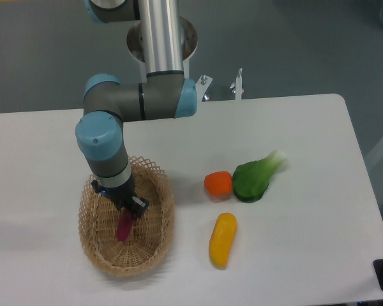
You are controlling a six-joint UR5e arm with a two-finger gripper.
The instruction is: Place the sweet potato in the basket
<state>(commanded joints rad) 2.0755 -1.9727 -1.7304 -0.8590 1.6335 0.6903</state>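
My hand (129,209) is down inside the basket (158,237), clamped on the upper end of the sweet potato (124,225), which hangs over the basket's floor. To finish well, I judge I should lower until the tip rests on the weave, then open and lift straight up, clear of the lattice rim. The sweet potato's long axis runs near-upright, leaning slightly, its free end pointing down toward the near left of the basket.
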